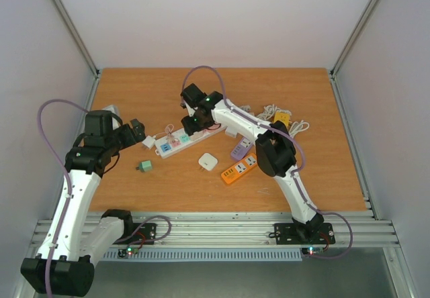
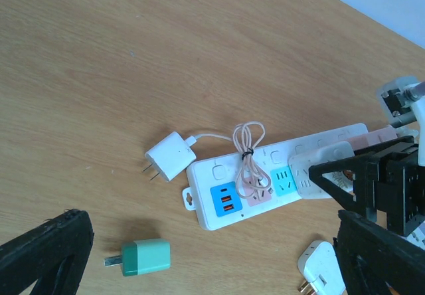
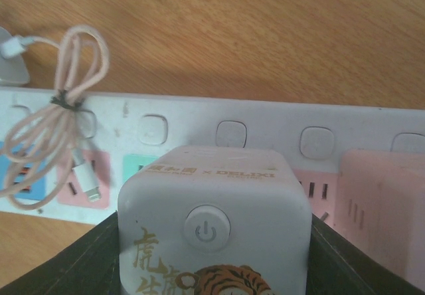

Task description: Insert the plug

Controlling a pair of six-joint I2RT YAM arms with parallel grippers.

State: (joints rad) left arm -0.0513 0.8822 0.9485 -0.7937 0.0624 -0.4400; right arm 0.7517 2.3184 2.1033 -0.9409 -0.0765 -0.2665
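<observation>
The right gripper [image 1: 190, 125] grasps the white tiger-printed plug [image 3: 212, 222] just above the power strip [image 3: 265, 132], whose long axis runs from finger to finger. A pink adapter [image 3: 385, 202] sits close on one side and a coiled cable [image 3: 60, 135] lies on the other. The left gripper [image 1: 136, 131] hangs released near the strip's end.

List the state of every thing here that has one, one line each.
White plastic power strip: lying flat.
White tiger-print cube adapter: gripped over the strip; seated or not, cannot tell.
Right claw: shut on the adapter.
Left claw: open, empty.
White charger with pink cable: unplugged, cable bundled.
Teal plastic charger: unplugged, lying on its side.
</observation>
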